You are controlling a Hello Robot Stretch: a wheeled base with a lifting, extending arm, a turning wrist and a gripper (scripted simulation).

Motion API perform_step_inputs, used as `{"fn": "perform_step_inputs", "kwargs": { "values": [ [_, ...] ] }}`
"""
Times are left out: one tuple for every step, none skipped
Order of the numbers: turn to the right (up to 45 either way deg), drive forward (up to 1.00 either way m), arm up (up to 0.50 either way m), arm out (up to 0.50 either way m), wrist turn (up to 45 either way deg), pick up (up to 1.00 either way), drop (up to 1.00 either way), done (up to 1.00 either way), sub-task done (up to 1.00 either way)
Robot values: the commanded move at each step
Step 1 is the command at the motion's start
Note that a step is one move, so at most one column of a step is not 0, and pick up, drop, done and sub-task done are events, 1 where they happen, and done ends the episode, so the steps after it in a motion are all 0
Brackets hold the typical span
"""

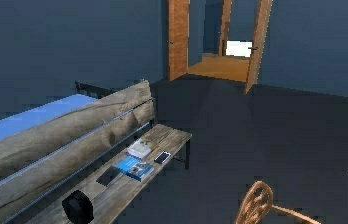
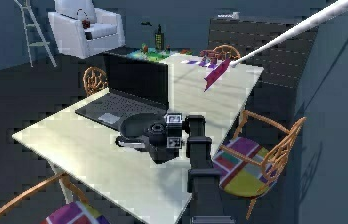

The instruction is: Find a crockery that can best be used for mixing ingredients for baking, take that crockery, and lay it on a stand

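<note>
A dark, round, shallow bowl-like thing (image 2: pixel 139 122) stands on the pale table (image 2: pixel 72 138) in the arm side view, just in front of an open black laptop (image 2: pixel 132 88). My arm (image 2: pixel 200 160) rises from the bottom edge over the table's near side. The gripper (image 2: pixel 135 141) lies right at the dark round thing, which rests on the tabletop, so I cannot tell whether the gripper holds anything.
Wooden chairs with colourful cushions (image 2: pixel 247 162) ring the table, and a purple thing (image 2: pixel 214 68) lies at its far end. Behind stand a white armchair (image 2: pixel 87 25), a ladder (image 2: pixel 32 30) and a dark dresser (image 2: pixel 277 55). Ahead are a bed (image 1: pixel 52 125), a bench (image 1: pixel 132 165) with books, and an open doorway (image 1: pixel 220 40).
</note>
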Motion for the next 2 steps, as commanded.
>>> {"fn": "perform_step_inputs", "kwargs": {
  "values": [
    [0.0, 0.0, 0.12, 0.0, 0.0, 0.0, 0.0, 0.0, 0.0],
    [0.0, 0.0, 0.0, 0.0, -45.0, 0.0, 0.0, 0.0, 0.0]
  ]
}}
